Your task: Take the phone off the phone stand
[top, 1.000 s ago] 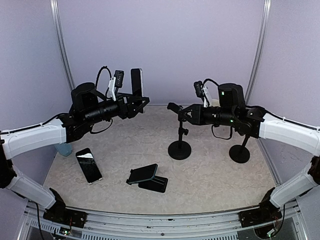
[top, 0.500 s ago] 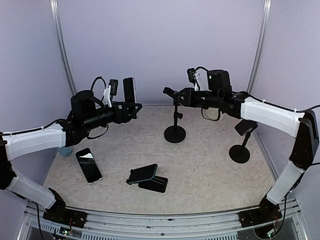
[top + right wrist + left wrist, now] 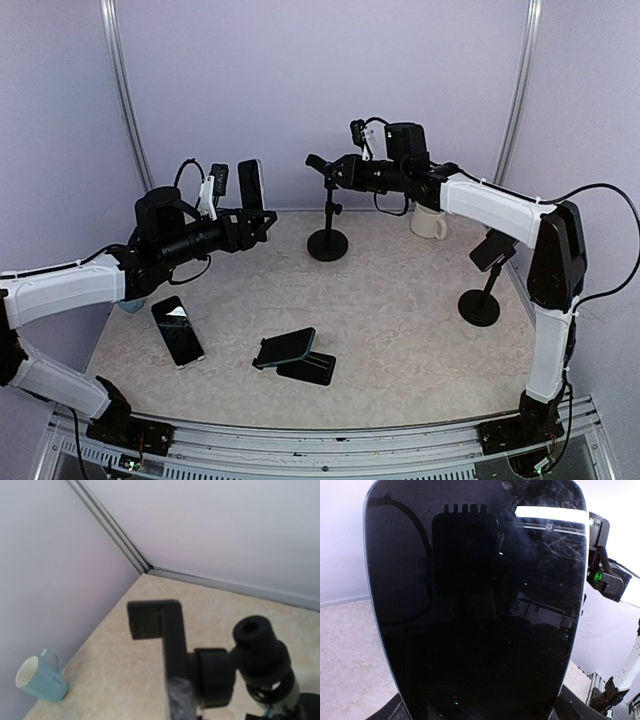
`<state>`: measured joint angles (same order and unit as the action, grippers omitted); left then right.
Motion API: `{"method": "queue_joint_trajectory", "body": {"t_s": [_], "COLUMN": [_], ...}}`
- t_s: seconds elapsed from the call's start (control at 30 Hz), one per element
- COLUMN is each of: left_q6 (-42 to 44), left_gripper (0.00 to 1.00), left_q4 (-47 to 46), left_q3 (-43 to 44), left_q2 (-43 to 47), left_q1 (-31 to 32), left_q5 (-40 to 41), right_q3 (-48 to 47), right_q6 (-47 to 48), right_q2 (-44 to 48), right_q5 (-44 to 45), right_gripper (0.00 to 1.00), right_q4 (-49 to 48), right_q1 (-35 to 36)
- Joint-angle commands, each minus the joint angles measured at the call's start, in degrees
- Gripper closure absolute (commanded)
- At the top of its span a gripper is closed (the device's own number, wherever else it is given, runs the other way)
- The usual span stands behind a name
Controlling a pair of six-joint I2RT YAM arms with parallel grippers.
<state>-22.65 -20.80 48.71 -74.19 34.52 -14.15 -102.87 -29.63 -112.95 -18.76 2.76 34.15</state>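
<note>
My left gripper (image 3: 250, 222) is shut on the lower end of a black phone (image 3: 250, 185) and holds it upright above the table's left side. The phone's dark glass (image 3: 475, 605) fills the left wrist view and hides the fingers. My right gripper (image 3: 345, 172) is shut on the head of the black phone stand (image 3: 328, 215), whose round base (image 3: 327, 245) is near the back wall. I cannot tell if the base touches the table. The stand's empty clamp (image 3: 170, 635) shows in the right wrist view. Phone and stand are well apart.
A second phone (image 3: 178, 330) lies flat at the left. Another phone sits on a low wedge stand (image 3: 292, 352) at the front middle. A third stand with a phone (image 3: 482, 290) is at the right. A white mug (image 3: 428, 222) stands at the back, a teal mug (image 3: 41, 680) at the left.
My right arm has carried the stand back and to the left, towards the rear wall. My left arm has moved the phone left and a little lower, away from the stand.
</note>
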Motion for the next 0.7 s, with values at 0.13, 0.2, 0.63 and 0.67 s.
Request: {"method": "queue_joint_trajectory", "body": {"t_s": [0.13, 0.2, 0.63, 0.67], "left_q6": [0.8, 0.6, -0.6, -0.7], "left_gripper": [0.77, 0.77, 0.77, 0.77], "left_q4": [-2.2, -2.3, -1.1, -0.9], "left_q3": [-1.3, -1.5, -1.5, -1.5], "left_q2": [2.4, 2.4, 0.0, -0.2], "left_q1": [-0.5, -0.5, -0.2, -0.2], "left_q5": [1.7, 1.6, 2.9, 3.1], "right_q3": [-15.1, -17.9, -21.0, -21.1], "right_q6": [0.3, 0.2, -1.8, -1.8], "right_q2": [-8.4, -10.5, -15.7, -15.7], "right_q5": [-0.8, -1.3, -2.1, -2.1], "right_gripper": [1.00, 1.00, 0.71, 0.65], "right_q4": [-3.1, -2.5, -2.2, -2.1], "right_q1": [-1.2, -1.4, -3.1, -3.1]}}
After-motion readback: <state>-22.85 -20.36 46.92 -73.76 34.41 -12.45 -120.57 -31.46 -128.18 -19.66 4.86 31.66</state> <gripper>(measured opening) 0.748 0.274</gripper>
